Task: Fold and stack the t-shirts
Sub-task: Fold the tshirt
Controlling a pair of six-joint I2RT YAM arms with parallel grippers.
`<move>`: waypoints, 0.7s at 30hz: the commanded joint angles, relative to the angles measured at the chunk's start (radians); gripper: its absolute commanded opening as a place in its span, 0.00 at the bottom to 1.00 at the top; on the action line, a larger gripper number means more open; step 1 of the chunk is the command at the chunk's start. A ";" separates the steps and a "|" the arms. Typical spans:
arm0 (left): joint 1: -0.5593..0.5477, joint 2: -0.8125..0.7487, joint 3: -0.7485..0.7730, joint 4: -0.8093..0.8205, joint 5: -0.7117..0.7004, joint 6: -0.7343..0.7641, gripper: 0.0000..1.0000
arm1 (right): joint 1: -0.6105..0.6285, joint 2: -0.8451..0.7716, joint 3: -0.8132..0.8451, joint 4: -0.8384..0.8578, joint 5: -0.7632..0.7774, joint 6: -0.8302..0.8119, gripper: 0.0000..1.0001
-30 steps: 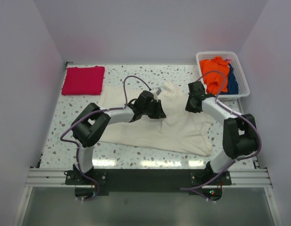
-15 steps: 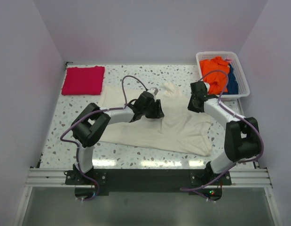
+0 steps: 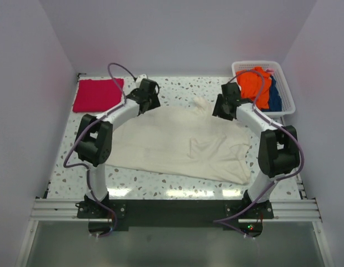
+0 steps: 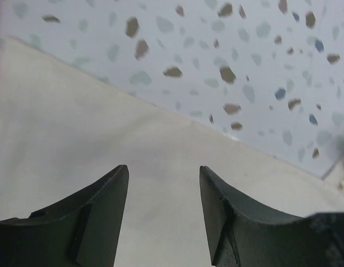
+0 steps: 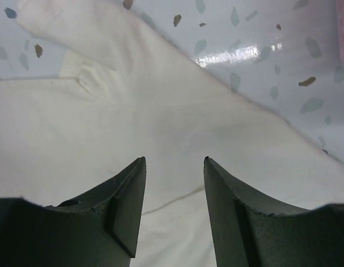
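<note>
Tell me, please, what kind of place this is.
Probably a robot test cell for laundry folding: plain white walls enclose a speckled table, a left arm and a right arm are bolted at its near edge, and a basket of clothes stands near a spread cream-white t-shirt.

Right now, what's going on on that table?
Both arms are working on the cream shirt, which lies spread out and unfolded across the table. The left gripper and right gripper hover open over its far edge, one toward each end, holding nothing. The pink shirt sits folded in the far left corner. A basket at far right holds orange and blue clothes.
</note>
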 commanded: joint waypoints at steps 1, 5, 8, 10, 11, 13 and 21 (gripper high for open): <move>0.046 0.078 0.171 -0.196 -0.237 0.051 0.59 | 0.007 0.026 0.077 0.024 -0.048 -0.018 0.50; 0.099 0.181 0.285 -0.266 -0.313 0.063 0.59 | 0.008 0.065 0.110 0.029 -0.068 -0.018 0.50; 0.122 0.251 0.361 -0.303 -0.340 0.071 0.59 | 0.008 0.071 0.115 0.041 -0.078 -0.021 0.50; 0.135 0.294 0.403 -0.321 -0.340 0.074 0.59 | 0.010 0.075 0.107 0.047 -0.087 -0.024 0.50; 0.146 0.308 0.413 -0.329 -0.352 0.072 0.59 | 0.010 0.078 0.106 0.049 -0.089 -0.027 0.50; 0.162 0.337 0.438 -0.341 -0.357 0.072 0.59 | 0.008 0.078 0.098 0.050 -0.092 -0.033 0.50; 0.220 0.359 0.455 -0.277 -0.279 0.123 0.59 | 0.010 0.057 0.068 0.066 -0.100 -0.039 0.50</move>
